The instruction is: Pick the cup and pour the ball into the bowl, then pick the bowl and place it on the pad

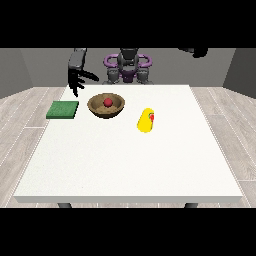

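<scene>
Robot hand (77, 80) at view's left, fingers spread, holding nothing, above table (125, 160) beside bowl (106, 106).

Red ball (107, 102) is sitting inside the brown bowl (106, 106), yellow cup (145, 120) is lying tipped over beside it, green pad (63, 110) is lying flat on the bowl's other side.

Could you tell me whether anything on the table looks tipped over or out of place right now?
Yes: the yellow cup lies on its side on the white table, right of the wooden bowl. The red ball is already in the bowl. The green pad lies flat at the left, bare.
</scene>
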You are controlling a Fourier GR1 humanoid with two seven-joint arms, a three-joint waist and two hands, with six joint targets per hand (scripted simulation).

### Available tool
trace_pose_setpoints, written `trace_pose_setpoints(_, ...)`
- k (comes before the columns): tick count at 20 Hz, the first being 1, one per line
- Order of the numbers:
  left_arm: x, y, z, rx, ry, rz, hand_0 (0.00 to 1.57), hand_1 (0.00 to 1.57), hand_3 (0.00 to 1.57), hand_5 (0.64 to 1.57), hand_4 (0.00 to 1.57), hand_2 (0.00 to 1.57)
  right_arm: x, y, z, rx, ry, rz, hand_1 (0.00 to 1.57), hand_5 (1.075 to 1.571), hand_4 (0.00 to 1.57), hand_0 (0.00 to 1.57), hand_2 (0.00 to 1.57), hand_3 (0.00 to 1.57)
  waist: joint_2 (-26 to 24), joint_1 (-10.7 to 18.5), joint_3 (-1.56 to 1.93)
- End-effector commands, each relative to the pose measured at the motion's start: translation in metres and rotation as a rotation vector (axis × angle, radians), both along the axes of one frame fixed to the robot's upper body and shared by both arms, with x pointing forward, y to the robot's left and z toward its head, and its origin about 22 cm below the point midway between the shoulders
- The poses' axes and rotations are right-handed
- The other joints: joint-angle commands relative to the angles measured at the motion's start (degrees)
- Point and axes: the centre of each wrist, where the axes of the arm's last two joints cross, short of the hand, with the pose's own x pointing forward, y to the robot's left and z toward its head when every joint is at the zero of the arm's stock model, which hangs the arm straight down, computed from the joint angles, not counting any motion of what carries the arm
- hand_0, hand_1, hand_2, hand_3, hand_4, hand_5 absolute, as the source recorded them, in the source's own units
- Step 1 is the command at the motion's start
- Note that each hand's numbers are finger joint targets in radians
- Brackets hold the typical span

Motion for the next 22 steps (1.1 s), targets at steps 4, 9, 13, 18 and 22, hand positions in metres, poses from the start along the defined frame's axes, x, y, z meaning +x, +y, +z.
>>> trace_pose_setpoints(4,-0.019,0.117,0.028,-0.079,0.010,0.037,0.00,0.00,0.00,1.548,0.26,0.00,-0.009,0.024,-0.018,0.003,0.028,0.071,0.00,1.569,0.00,0.00,0.00,0.00,-0.15,-4.83,0.19)
trace_pose_setpoints(9,-0.023,0.121,0.037,-0.101,-0.002,-0.013,0.00,0.00,0.00,1.561,0.20,0.00,0.001,0.015,-0.018,0.001,0.017,0.015,0.00,1.571,0.00,0.00,0.00,0.00,1.77,-2.59,0.23)
trace_pose_setpoints(13,-0.029,0.135,0.034,-0.108,-0.049,0.002,0.00,0.00,0.00,1.562,0.15,0.00,0.010,0.013,-0.003,-0.003,-0.015,0.039,0.00,1.570,0.00,0.00,0.00,0.00,4.47,-3.84,0.22)
trace_pose_setpoints(18,-0.034,0.134,0.076,-0.103,-0.063,-0.039,0.00,0.00,0.00,1.566,0.15,0.00,0.003,0.008,-0.040,0.050,0.005,0.002,0.00,1.571,0.00,0.00,0.00,0.00,5.54,-1.83,0.25)
trace_pose_setpoints(22,-0.033,0.124,0.068,-0.131,-0.053,-0.043,0.00,0.00,0.00,1.567,0.11,0.00,0.001,-0.008,-0.047,0.082,0.037,0.008,0.00,1.570,0.00,0.00,0.00,0.00,5.81,-2.10,0.26)
